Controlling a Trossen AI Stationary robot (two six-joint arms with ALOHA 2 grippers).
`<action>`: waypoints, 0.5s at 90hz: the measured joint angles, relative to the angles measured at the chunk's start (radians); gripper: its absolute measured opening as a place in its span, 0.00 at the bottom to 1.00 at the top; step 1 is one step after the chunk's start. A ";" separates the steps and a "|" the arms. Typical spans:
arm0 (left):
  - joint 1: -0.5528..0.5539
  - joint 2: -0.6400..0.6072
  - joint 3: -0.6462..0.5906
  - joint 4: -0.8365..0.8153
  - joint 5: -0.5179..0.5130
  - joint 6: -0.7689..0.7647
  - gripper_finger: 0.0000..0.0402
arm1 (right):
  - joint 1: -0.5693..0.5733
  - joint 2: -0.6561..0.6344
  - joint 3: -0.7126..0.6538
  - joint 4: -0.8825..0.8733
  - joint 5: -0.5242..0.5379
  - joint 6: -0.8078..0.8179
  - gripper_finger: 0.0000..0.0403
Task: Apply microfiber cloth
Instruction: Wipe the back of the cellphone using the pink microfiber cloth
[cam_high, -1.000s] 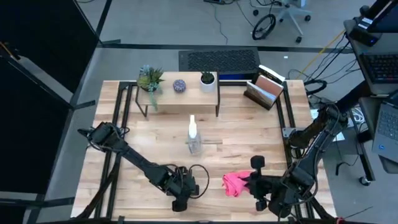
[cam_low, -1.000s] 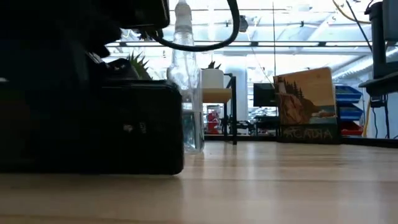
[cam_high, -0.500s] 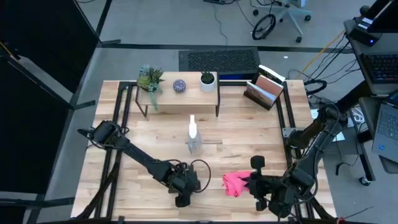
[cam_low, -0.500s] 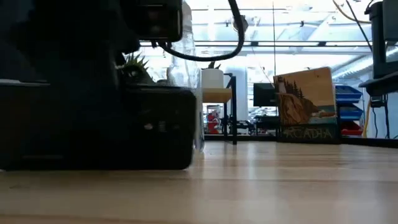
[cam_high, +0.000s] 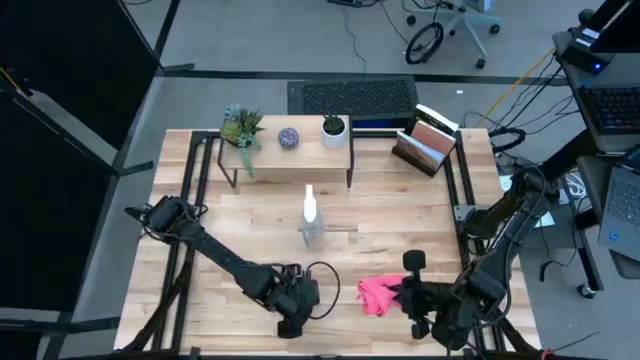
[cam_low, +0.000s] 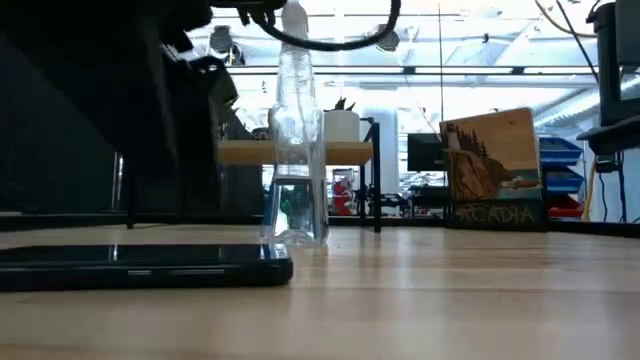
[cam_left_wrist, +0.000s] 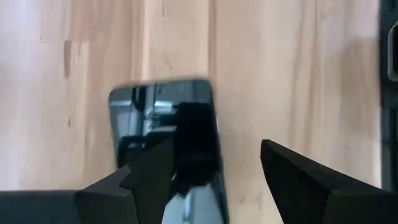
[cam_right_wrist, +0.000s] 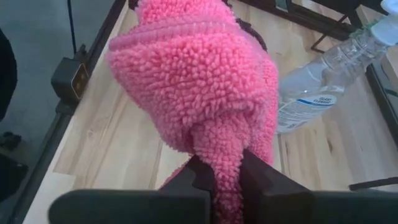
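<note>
Wooden planks make up the table (cam_high: 250, 235), with a workshop floor and a desk chair beyond its far edge. Near the front edge, right of the bottle (cam_high: 312, 222), the pink cloth (cam_high: 376, 294) hangs bunched from the right gripper (cam_right_wrist: 221, 168), whose fingers (cam_right_wrist: 202, 174) are pinched tight on a fold of it; held up like that, the cloth looks ready to be carried over and wiped on something. That something is probably the phone (cam_left_wrist: 168, 134), which lies flat and face up on the table in front of the bottle and left of the cloth, well apart from it. The left gripper (cam_left_wrist: 211, 168) hovers just above the phone with its fingers spread wide and nothing between them, so I judge it has set the phone down for wiping. Behind the bottle stand a small shelf (cam_high: 290, 150) with plants and a card rack (cam_high: 428, 142). Compared with half a second ago, the dark bulk that filled the low view beside the bottle has risen, leaving the phone lying bare on the wood; the cloth and the right arm sit where they did.
</note>
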 joint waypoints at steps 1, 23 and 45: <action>-0.002 0.000 0.003 -0.014 0.000 -0.008 0.56 | 0.000 0.000 0.000 0.000 0.000 0.002 0.02; -0.088 -0.023 0.019 -0.194 -0.084 -0.143 0.56 | -0.045 0.047 -0.012 0.024 0.006 0.006 0.02; -0.204 -0.102 -0.038 -0.215 -0.240 -0.333 0.56 | -0.167 0.094 -0.173 0.318 -0.190 -0.078 0.02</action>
